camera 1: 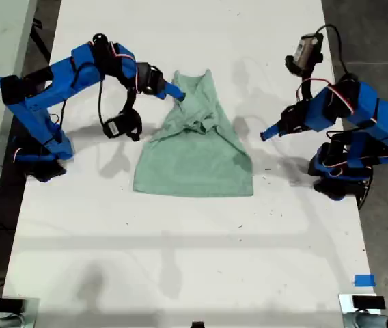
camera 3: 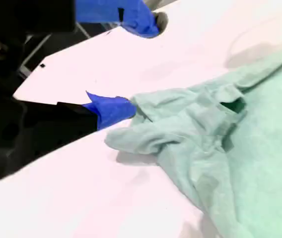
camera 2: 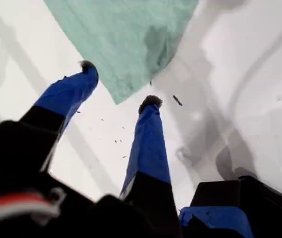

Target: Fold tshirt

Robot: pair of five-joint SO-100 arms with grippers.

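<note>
Had my second gripper point(camera 3: 143, 64) open right against the tshirt's point(camera 1: 194, 150) bunched end, one finger touching; my first gripper point(camera 2: 119, 83) open too, just short of the cloth.

Robotics lab or test bench: plain white table point(camera 1: 180, 260) with two blue arms mounted at its sides, blue tape marks point(camera 1: 364, 280) on the surface, loose cables, dark bare floor point(camera 1: 368, 34) around it.

Bright overhead light; soft shadows; blurred wrist foregrounds.
</note>
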